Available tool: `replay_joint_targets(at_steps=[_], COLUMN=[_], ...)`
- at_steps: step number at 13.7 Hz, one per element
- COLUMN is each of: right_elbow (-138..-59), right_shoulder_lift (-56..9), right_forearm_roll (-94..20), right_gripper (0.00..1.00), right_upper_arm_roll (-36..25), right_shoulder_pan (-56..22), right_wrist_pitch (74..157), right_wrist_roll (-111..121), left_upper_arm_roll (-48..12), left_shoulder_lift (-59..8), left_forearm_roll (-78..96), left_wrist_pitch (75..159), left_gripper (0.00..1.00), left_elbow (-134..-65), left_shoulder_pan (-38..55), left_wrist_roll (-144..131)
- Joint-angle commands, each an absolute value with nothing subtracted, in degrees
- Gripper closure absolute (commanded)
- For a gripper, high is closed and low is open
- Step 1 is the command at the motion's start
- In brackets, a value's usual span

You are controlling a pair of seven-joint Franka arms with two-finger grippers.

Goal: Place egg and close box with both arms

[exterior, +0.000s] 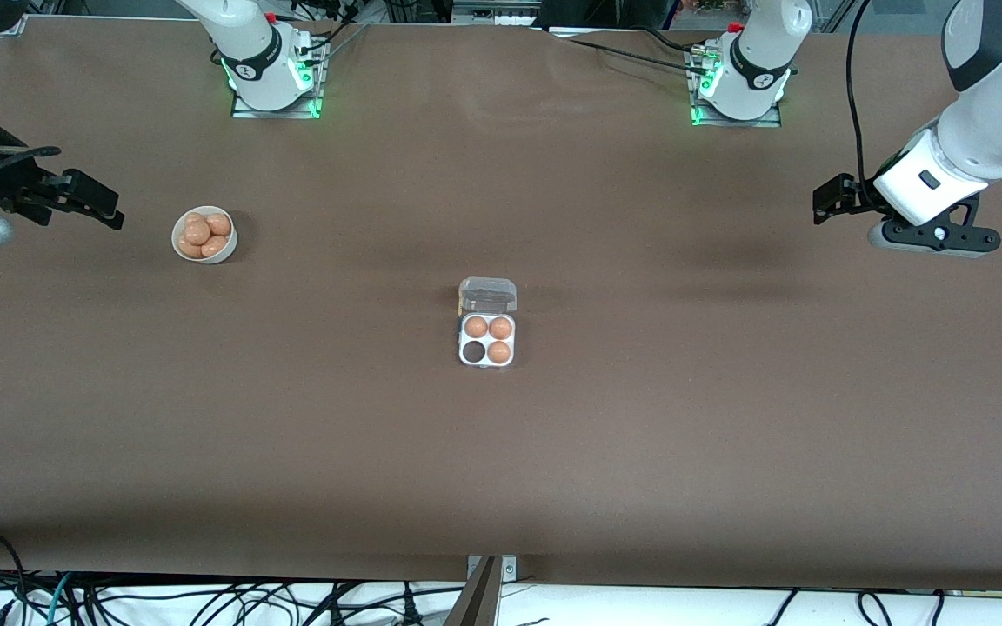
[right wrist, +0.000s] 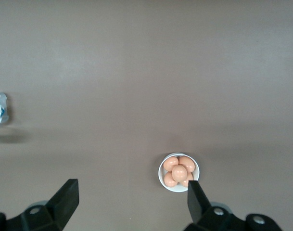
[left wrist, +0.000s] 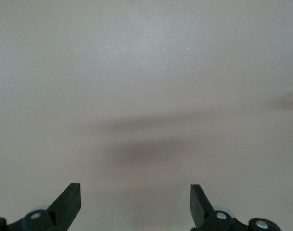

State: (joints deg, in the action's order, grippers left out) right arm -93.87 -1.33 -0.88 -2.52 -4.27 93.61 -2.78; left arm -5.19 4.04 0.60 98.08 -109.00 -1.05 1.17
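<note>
Brown table [exterior: 640,417] bears box [exterior: 487,338] and bowl [exterior: 204,236].

A big brown bench [exterior: 640,417] fills most of the front view. A small round white bowl [exterior: 181,247] sits on it, toward the right arm's end of the bench. At the edge of the bench nearest the front camera, black cables [exterior: 205,600] lie in a messy tangle on a white surface. A small metal bracket [exterior: 490,569] sits at the middle of that same edge.
</note>
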Motion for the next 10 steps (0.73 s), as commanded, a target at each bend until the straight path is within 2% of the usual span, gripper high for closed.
replay_joint_targets(at_steps=[1, 10], right_elbow=[-93.87, -94.92], right_shoulder_lift=[-3.33, -12.82], right_forearm_roll=[-0.35, -0.18], right_gripper=[0.00, 0.00], right_upper_arm_roll=[-1.94, -1.41], right_shoulder_pan=[-4.48, -3.87], right_wrist_pitch=[93.25, 91.68], right_wrist_roll=[4.54, 14.23], left_upper_arm_roll=[-5.54, -5.80], left_shoulder_lift=[3.16, 2.81], left_forearm_roll=[0.35, 0.35], left_wrist_pitch=[97.82, 97.82], left_gripper=[0.00, 0.00], left_elbow=[-107.58, -107.58], left_shoulder_pan=[-1.14, -1.05], left_wrist_roll=[1.49, 0.62])
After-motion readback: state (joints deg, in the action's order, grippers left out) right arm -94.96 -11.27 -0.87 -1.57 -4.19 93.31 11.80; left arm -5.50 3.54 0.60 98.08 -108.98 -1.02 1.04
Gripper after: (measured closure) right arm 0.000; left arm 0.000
